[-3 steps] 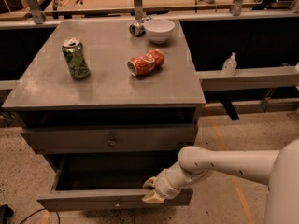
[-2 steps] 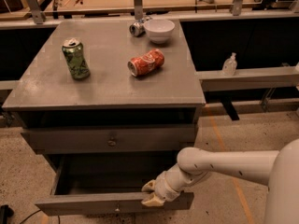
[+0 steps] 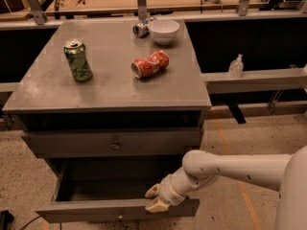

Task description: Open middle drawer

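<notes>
You will find the grey cabinet (image 3: 110, 83) with its middle drawer (image 3: 91, 210) pulled well out at the bottom, front panel near the frame's lower edge and tray open above it. The drawer above (image 3: 72, 143) sits flush. The gripper (image 3: 155, 199) rests at the panel's top edge, right of the knob; whether it clamps cannot be told. Floor to the right is open.

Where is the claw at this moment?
In the camera view, the claw is low and right of centre, at the top edge of the front of the pulled-out middle drawer, just right of its small knob.
</notes>
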`<move>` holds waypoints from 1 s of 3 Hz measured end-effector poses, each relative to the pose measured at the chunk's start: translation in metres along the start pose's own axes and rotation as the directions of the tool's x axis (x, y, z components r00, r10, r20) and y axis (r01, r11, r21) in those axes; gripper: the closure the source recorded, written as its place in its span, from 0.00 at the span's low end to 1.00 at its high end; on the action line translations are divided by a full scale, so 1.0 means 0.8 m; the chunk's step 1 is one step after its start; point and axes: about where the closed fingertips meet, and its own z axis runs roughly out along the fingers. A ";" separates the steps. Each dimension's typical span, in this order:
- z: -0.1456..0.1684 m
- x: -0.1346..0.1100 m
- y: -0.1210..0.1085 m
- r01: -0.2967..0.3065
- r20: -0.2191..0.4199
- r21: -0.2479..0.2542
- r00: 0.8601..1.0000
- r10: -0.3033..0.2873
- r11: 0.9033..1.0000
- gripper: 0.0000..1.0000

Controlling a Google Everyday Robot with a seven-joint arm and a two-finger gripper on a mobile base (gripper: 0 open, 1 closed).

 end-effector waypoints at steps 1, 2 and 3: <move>-0.027 -0.008 -0.010 0.004 -0.015 0.060 1.000 -0.003 0.998 0.40; -0.050 -0.013 -0.019 0.014 -0.029 0.105 1.000 -0.011 0.994 0.62; -0.060 -0.012 -0.031 0.025 -0.042 0.142 0.999 -0.019 0.990 0.86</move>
